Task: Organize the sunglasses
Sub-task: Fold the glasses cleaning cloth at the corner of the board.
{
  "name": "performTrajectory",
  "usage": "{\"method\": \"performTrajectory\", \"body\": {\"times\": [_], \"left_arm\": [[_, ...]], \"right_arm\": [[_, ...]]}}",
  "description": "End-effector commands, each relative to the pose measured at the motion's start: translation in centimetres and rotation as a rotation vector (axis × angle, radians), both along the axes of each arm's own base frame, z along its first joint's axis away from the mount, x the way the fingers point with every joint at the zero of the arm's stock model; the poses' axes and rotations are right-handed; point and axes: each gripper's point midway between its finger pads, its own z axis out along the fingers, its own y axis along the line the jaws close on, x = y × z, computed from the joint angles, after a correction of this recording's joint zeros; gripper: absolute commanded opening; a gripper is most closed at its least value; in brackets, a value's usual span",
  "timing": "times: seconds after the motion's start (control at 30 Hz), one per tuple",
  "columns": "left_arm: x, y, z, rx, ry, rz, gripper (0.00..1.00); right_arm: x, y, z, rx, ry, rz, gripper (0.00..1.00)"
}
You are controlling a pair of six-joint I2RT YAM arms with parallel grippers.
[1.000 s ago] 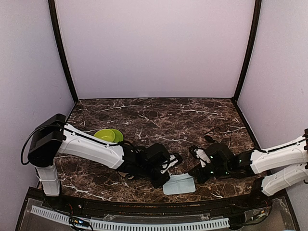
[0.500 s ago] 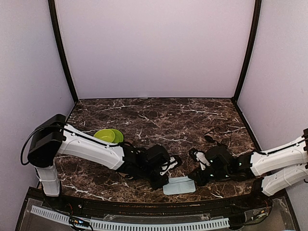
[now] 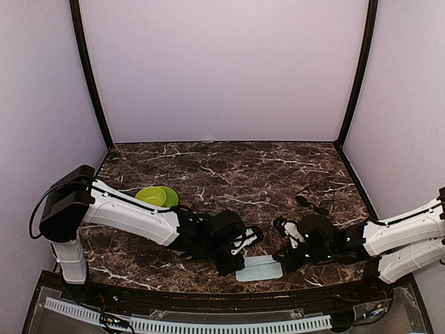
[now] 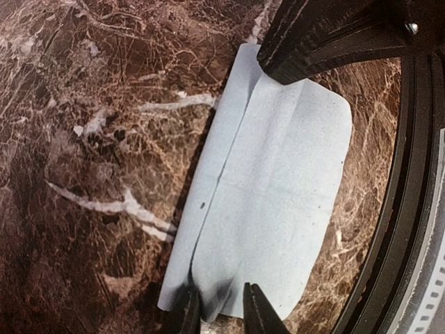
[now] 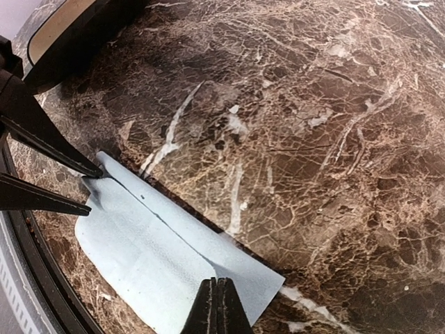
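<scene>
The sunglasses (image 3: 309, 200) are seen well behind the blue cloth (image 4: 278, 195). At the cloth's edges, the left tool (image 4: 219, 309) is slightly parted and the right tool (image 5: 217, 303) is closed.

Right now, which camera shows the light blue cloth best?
The left wrist view: the light blue cloth fills the middle, fold line clear. The right wrist view shows it slanted, cut off at the bottom. The top view shows just a small patch.

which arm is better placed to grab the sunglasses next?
Right, probably. The sunglasses lie just beyond the right gripper; the left gripper sits across the cloth, farther away. The right jaws are shut at the cloth's edge and must open first.
</scene>
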Motion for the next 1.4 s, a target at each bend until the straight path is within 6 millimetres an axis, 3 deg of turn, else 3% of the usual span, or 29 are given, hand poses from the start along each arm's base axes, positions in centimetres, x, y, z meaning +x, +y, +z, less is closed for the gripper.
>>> {"method": "performTrajectory", "body": {"times": [0.0,0.33,0.53,0.97,1.37], "left_arm": [[-0.1,0.5,1.2,-0.003,-0.02,0.0,0.26],[0.0,0.1,3.1,-0.091,0.06,0.019,0.39],[1.0,0.3,4.1,-0.152,0.156,0.064,0.4],[1.3,0.6,2.0,-0.092,0.225,0.082,0.27],[1.2,0.5,0.8,-0.064,0.245,0.084,0.25]], "right_arm": [[-0.2,0.3,0.3,0.02,-0.011,0.004,0.0],[-0.1,0.1,0.0,0.003,-0.006,-0.016,0.0],[0.0,0.0,0.0,0.002,-0.01,-0.019,0.0],[0.0,-0.1,-0.1,-0.005,-0.011,-0.022,0.0],[0.1,-0.2,-0.1,-0.006,-0.013,-0.025,0.0]]}}
